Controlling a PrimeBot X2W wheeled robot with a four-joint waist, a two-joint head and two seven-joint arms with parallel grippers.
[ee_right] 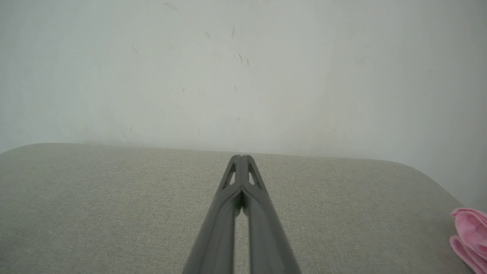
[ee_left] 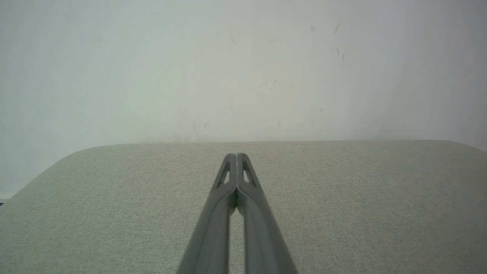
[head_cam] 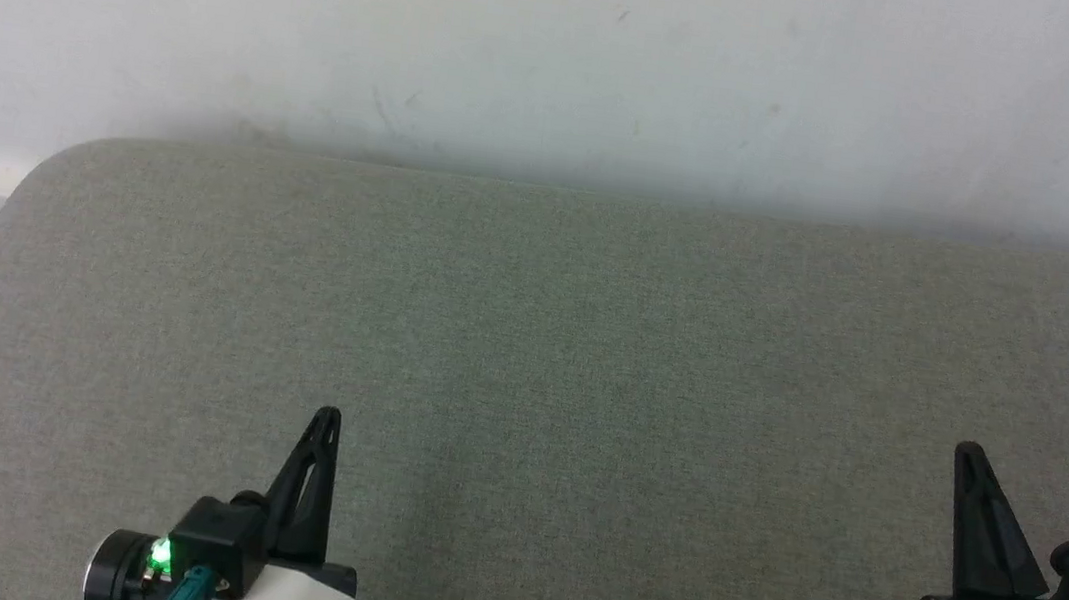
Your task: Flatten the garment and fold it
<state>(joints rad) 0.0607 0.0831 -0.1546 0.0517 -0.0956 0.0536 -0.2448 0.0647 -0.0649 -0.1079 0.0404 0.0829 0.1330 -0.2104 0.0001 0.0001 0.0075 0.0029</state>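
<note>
A grey-green cloth-covered table stands against a scuffed white wall. The left gripper hovers low over the near left of the table, its two dark fingers pressed together and holding nothing. The right gripper hovers over the near right, likewise closed tip to tip and empty.

In the right wrist view, the garment, a pink bunch of soft folds, lies at the far right beside the table's rounded corner, well apart from both grippers.

The main risks, as a judgement:
- A sideways reach with closed fingers could nudge the thin fabric off that edge.
- A pinch into the bunch could catch several layers, so the shorts would drag across in a crumpled heap instead of spreading flat.
</note>
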